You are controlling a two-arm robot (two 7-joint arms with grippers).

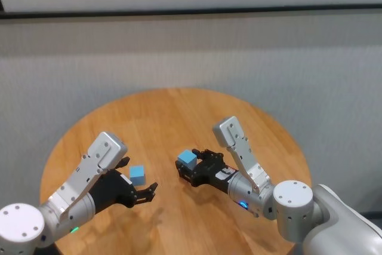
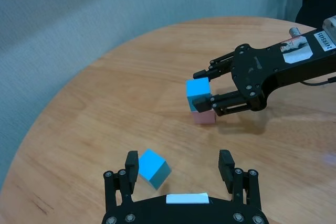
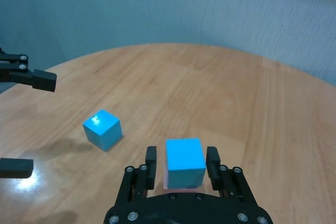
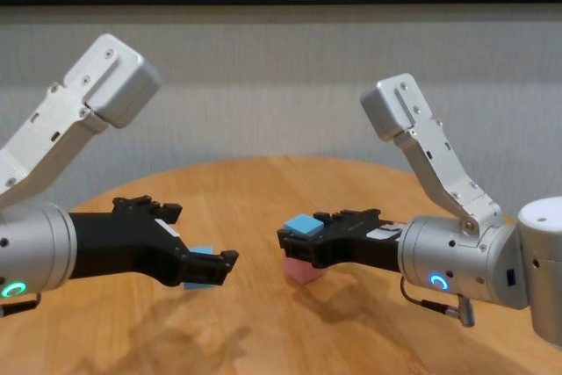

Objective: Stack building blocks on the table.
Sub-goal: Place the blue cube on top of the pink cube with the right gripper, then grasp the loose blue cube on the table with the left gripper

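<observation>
While one blue cube (image 1: 187,158) sits stacked on the pink cube (image 4: 301,271), the second blue cube (image 1: 137,175) lies alone on the table (image 1: 179,111).
Head view: the right gripper (image 1: 182,168) brackets the stack, and the left gripper (image 1: 141,188) hangs spread wide near the loose cube. Left wrist view: right fingers (image 2: 227,100) flank the top cube. Right wrist view: whether the pads grip or just clear that cube, I cannot tell. Chest view: both arms reach inward, low over the table.

No readable text on anything here except a label on the right gripper
</observation>
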